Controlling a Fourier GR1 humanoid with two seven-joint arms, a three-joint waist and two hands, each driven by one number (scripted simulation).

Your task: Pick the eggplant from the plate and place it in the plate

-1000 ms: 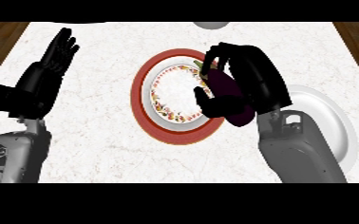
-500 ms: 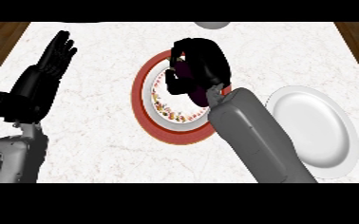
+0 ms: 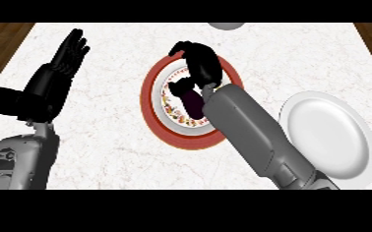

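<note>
Grey forearms rise from the lower edge, and the red-rimmed plate (image 3: 156, 123) near the middle of the marble counter (image 3: 109, 152) serves as the landmark here. The right forearm runs up from the lower right and crosses the right side of that plate. To the right of it, well apart, a plain white plate (image 3: 327, 132) lies on the counter, partly under the forearm's lower end.

On the red-rimmed plate's patterned white centre lies the dark purple eggplant (image 3: 192, 103), just left of the forearm and lengthwise up the plate. The right hand's black thumb is over the plate at the eggplant's upper end.

The right hand (image 3: 200, 64) is over the upper part of the plate, beyond the eggplant, its fingers curled downward with nothing seen between them; whether a fingertip touches the eggplant cannot be told.

To the left of the plate, well apart, the left hand (image 3: 54, 81) rests open, its fingers straight and pointing up and away.

Beyond the plate, at the counter's far edge, part of a grey round object (image 3: 227, 25) shows. Brown wood shows at the far corners of the counter.
</note>
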